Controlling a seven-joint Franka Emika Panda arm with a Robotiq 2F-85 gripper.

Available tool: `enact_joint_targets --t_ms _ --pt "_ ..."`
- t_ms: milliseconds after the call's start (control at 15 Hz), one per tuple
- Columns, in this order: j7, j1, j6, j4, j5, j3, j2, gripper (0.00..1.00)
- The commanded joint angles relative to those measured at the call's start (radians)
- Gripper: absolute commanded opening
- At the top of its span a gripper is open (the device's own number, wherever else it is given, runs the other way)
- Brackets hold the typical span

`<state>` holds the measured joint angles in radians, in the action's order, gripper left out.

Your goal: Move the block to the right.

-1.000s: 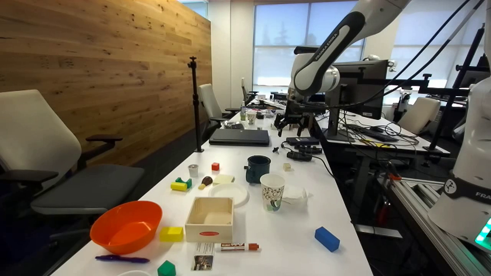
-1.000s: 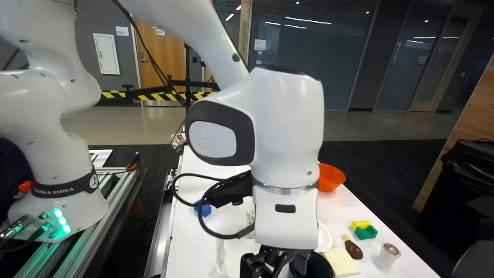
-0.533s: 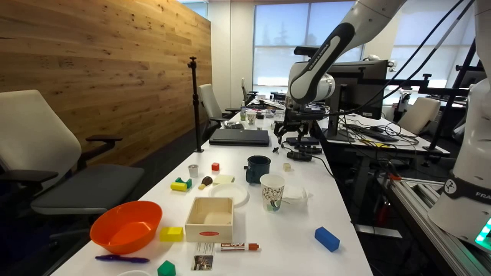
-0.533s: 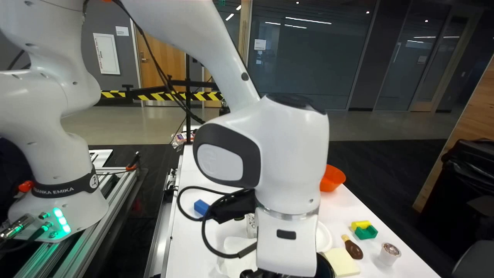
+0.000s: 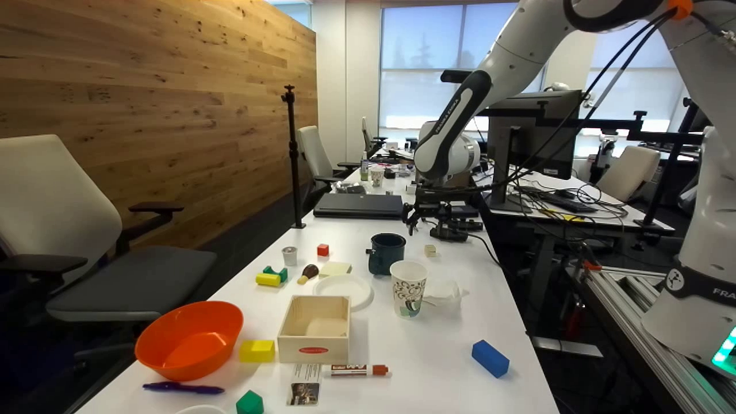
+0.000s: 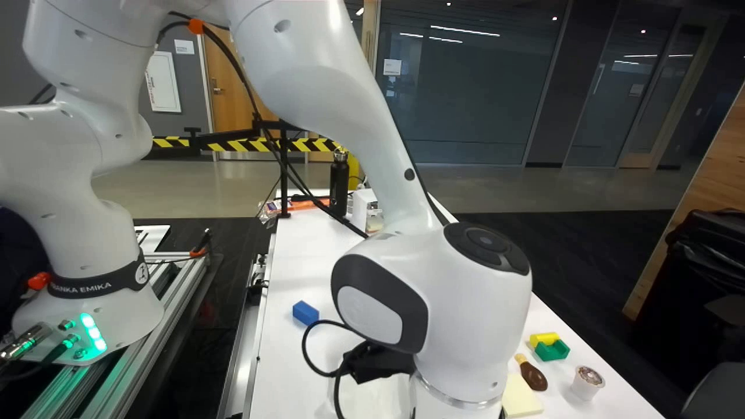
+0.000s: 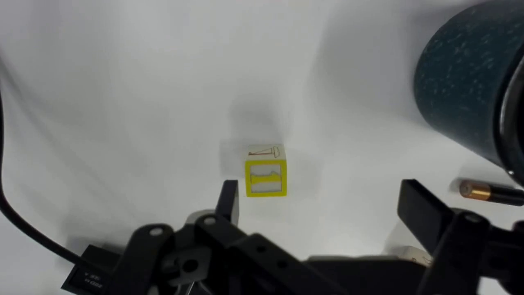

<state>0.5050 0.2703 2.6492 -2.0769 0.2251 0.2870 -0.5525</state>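
The block (image 7: pixel 266 178) is a small pale wooden cube with a yellow-framed top face. It lies on the white table in the wrist view, just ahead of the left fingertip and not touching it. It also shows in an exterior view (image 5: pixel 430 250), to the right of the dark mug. My gripper (image 7: pixel 319 192) is open, with nothing between its fingers. In an exterior view the gripper (image 5: pixel 426 224) hangs above the table, a little behind the block. In the exterior view where the arm fills the foreground, block and gripper are out of sight.
The dark teal mug (image 7: pixel 466 82) stands close on the right in the wrist view, with a battery (image 7: pixel 491 192) beside it. A second pale block (image 7: pixel 415 255) is partly hidden by the right finger. A patterned cup (image 5: pixel 409 287), black devices (image 5: pixel 448 234) and a cable lie around.
The arm has come down and moved slightly left in an exterior view, bringing the open gripper lower and nearer the block. The objects on the table have not moved.
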Motion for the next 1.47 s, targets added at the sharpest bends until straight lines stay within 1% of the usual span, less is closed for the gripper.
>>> enact_joint_targets --t_ms 0,133,267,400,600,1067,1133,1200,1333,1400 --pt "0.007 0.016 -0.065 0.099 0.043 0.004 -0.066 1.00" --pt "0.014 0.016 -0.097 0.122 0.026 0.028 -0.083 1.00" --pt "0.021 0.011 -0.101 0.137 0.008 0.056 -0.104 1.00" --pt "0.021 0.013 -0.097 0.147 0.009 0.071 -0.119 1.00" --pt "0.019 0.012 -0.106 0.154 0.008 0.082 -0.138 1.00" --pt "0.002 0.012 -0.140 0.152 0.015 0.062 -0.155 1.00" --pt "0.001 0.012 -0.144 0.154 0.015 0.060 -0.156 0.96" --pt "0.003 0.011 -0.147 0.155 0.015 0.060 -0.159 0.83" --pt "0.003 0.011 -0.150 0.158 0.015 0.059 -0.163 0.82" --pt "0.004 0.011 -0.152 0.160 0.015 0.058 -0.165 0.77"
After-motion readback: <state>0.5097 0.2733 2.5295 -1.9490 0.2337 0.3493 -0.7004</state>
